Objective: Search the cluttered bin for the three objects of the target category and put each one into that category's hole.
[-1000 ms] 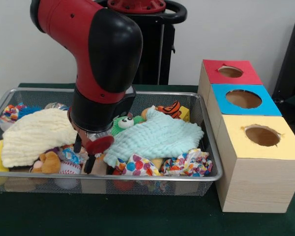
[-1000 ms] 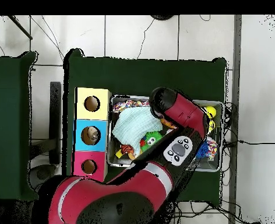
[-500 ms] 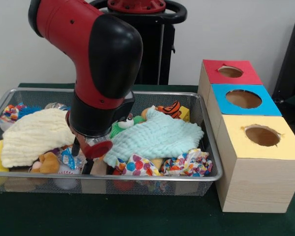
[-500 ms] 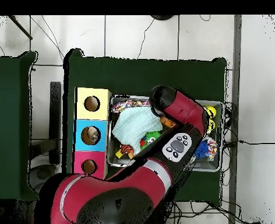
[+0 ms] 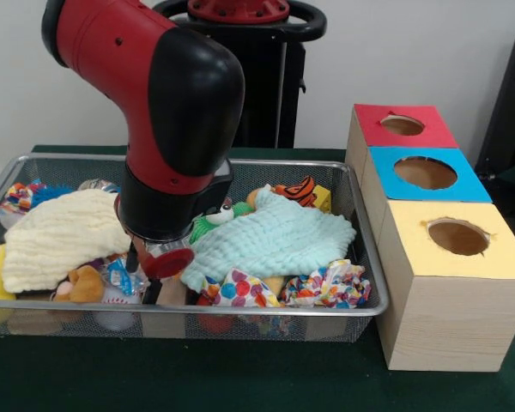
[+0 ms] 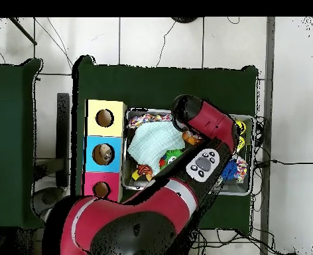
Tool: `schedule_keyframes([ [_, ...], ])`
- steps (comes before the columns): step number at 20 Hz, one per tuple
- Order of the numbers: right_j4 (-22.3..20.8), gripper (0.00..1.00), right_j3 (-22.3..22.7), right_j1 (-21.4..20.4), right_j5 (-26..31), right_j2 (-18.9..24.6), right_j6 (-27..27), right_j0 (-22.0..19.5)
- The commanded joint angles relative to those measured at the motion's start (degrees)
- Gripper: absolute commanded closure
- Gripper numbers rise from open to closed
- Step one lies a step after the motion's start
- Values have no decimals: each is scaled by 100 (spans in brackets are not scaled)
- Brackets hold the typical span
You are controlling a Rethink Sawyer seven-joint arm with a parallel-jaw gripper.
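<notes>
Down in the wire mesh bin (image 5: 360, 257), my gripper (image 5: 146, 273) hangs among the toys between the cream waffle cloth (image 5: 60, 236) and the mint green cloth (image 5: 270, 240); it is open.

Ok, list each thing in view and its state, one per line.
pincer: down in the bin, open
wire bin: full of clutter
mint cloth: spread over toys
cream cloth: bunched over toys
red, blue, yellow boxes: holes open
</notes>
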Motion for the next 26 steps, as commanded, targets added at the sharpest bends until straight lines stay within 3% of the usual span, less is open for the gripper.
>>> schedule_keyframes([
  [1, -225, 0, -645, 444, 968, 92, 1563, -254],
  [9, -522, 0, -864, 723, 1472, -254, 1443, -316],
  [26, -832, 0, -1187, 1020, 2292, -557, 1262, -314],
])
